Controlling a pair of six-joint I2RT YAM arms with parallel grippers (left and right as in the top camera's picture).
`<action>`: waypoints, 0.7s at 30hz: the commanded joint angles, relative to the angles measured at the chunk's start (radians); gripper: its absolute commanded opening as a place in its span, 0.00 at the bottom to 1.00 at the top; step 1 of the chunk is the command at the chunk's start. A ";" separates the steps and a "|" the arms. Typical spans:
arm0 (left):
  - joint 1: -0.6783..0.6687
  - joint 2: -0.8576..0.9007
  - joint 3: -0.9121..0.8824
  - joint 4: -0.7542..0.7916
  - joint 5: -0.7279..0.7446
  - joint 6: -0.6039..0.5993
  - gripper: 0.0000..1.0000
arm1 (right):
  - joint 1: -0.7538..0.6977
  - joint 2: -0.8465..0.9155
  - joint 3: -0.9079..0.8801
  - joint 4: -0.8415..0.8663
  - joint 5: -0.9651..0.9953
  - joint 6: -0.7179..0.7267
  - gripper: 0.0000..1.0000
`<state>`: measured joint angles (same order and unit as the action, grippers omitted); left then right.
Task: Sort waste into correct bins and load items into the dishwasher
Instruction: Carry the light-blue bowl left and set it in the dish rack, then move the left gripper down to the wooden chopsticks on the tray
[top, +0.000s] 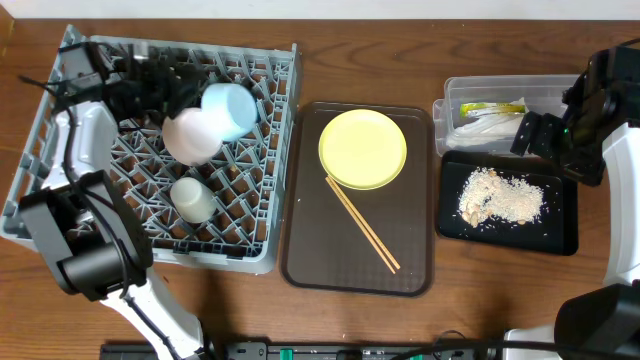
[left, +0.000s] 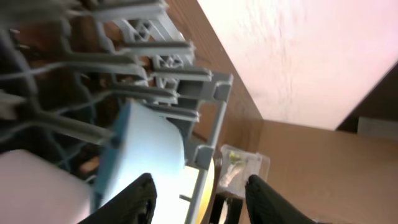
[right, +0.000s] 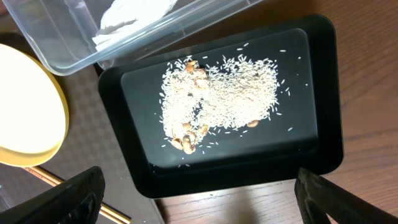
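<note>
Left tool (top: 178, 92) hangs over the grey dish rack (top: 250, 232) in the overhead view, just beside the light blue bowl (top: 228, 108) and the white bowl (top: 192, 135). Both bowls lie inside the rack, near a small cream cup (top: 190, 198). The waste looks sorted: the snack wrapper (top: 492, 107) and the white paper (top: 482, 127) are in the clear tub (top: 470, 88), and the food scraps (top: 500, 197) are in the black tray (top: 560, 238). What is left, as I judge, is the yellow plate (top: 362, 148) and the two chopsticks (top: 362, 222), both on the brown serving tray (top: 320, 250).

From the left wrist, the fingers (left: 140, 199) stand apart and hold nothing. The light blue bowl is just ahead of them, toward the left finger and against the pegs. This picture is blurred, so I cannot say if the finger touches it.

From the right wrist, the right tool (right: 208, 208) is wide apart and empty, above the near edge of the black tray. The food scraps lie ahead of it. The yellow plate is at the left, apart from this tool, and is probably the next thing to fetch.
</note>
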<state>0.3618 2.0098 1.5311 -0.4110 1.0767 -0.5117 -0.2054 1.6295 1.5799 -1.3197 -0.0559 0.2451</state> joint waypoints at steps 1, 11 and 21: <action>0.013 -0.042 -0.002 0.001 -0.020 0.085 0.56 | 0.004 -0.018 0.010 -0.005 -0.001 0.008 0.95; -0.098 -0.366 -0.002 -0.181 -0.375 0.217 0.74 | 0.004 -0.018 0.009 -0.003 -0.001 0.008 0.99; -0.436 -0.433 -0.004 -0.508 -0.655 0.216 0.86 | 0.004 -0.018 0.010 -0.005 -0.005 0.008 0.99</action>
<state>-0.0059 1.5700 1.5280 -0.8978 0.5140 -0.3130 -0.2054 1.6291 1.5799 -1.3228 -0.0563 0.2455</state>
